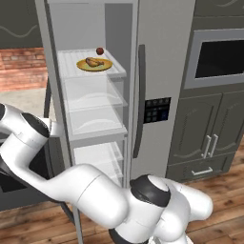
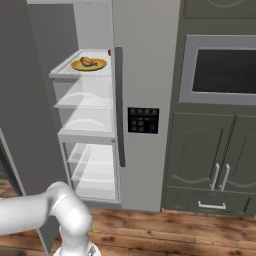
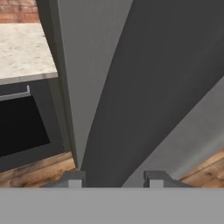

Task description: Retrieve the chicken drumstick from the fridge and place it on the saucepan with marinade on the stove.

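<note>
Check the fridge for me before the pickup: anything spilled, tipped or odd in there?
Nothing stands out. The fridge has its left door open; the chicken drumstick lies on the yellow plate on the top shelf, a dark red ball behind it. No spills.

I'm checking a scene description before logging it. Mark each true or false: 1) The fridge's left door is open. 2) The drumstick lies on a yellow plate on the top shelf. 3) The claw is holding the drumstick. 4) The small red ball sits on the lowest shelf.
1) True: the fridge has its left door swung open, showing white shelves.
2) True: the chicken drumstick rests on the yellow plate on the top shelf.
3) False: the claw is by the open door's edge, far from it.
4) False: the red ball is on the top shelf, behind the plate.
</note>
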